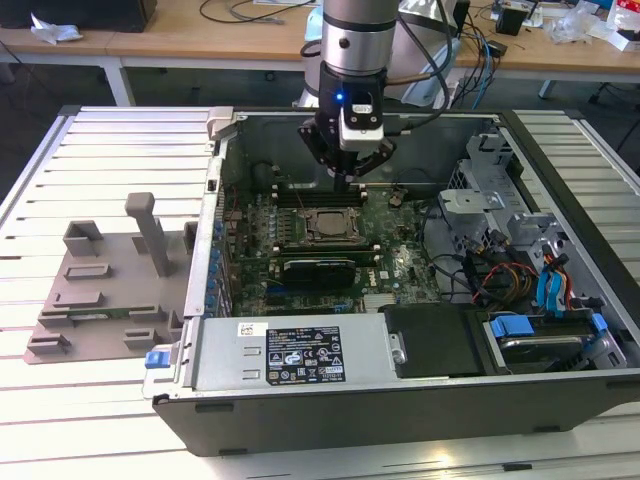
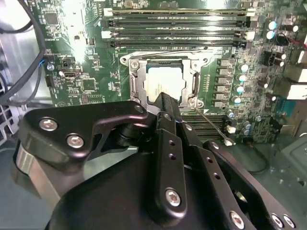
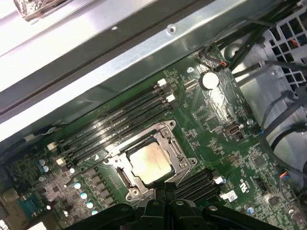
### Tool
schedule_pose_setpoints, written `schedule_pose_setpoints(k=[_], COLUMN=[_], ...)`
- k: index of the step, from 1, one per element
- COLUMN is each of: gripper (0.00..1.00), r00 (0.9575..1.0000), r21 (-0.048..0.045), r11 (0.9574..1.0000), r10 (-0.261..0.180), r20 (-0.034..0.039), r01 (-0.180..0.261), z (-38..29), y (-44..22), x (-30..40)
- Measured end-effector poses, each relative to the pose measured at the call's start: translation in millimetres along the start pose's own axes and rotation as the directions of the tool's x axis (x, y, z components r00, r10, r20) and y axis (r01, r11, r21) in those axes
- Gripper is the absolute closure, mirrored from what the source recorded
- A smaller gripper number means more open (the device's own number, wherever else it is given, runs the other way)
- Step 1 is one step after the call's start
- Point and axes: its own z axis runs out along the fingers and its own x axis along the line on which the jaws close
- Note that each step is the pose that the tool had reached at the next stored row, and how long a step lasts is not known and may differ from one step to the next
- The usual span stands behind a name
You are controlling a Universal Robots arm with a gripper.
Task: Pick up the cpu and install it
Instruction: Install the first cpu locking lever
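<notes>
The cpu (image 2: pixel 162 82) is a small silver-grey square lying flat inside the open metal frame of the socket (image 2: pixel 135 81) on the green motherboard (image 2: pixel 86 72). It appears the same way in the first wrist view, cpu (image 3: pixel 149 163) within the socket (image 3: pixel 169 139), and in the exterior view at the cpu (image 1: pixel 327 226). My gripper (image 1: pixel 358 172) hangs a little above the board, over the socket's far edge. In both wrist views its black fingers are pressed together with nothing between them, gripper (image 2: pixel 165 101) (image 3: pixel 165 190) just off the chip's edge.
Long memory slots (image 2: pixel 175 21) run beside the socket. A long black card (image 1: pixel 320 268) lies nearer the front, then the power supply (image 1: pixel 290 352). Cables and a drive cage (image 1: pixel 500 215) fill the exterior view's right. A grey fixture plate (image 1: pixel 110 285) sits outside the case wall (image 1: pixel 205 250).
</notes>
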Motion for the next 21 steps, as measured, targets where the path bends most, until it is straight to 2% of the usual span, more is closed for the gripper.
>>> schedule_pose_setpoints(k=[2, 9, 11, 17, 21], gripper=[0.89, 0.89, 0.89, 0.89, 0.89], r00=[0.9995, 0.9954, 0.9922, 0.9848, 0.9760], r21=[-0.0011, -0.0031, -0.0040, -0.0054, -0.0064], r11=[0.9995, 0.9954, 0.9922, 0.9848, 0.9760], r10=[-0.033, -0.096, -0.125, -0.173, -0.218], r20=[0.0017, 0.0054, 0.0070, 0.0100, 0.0127], r01=[0.033, 0.096, 0.125, 0.173, 0.218], z=[0.0, 0.0, 0.0, 0.0, 0.0], y=[0.0, 0.0, 0.0, 0.0, 0.0], x=[0.0, 0.0, 0.0, 0.0, 0.0])
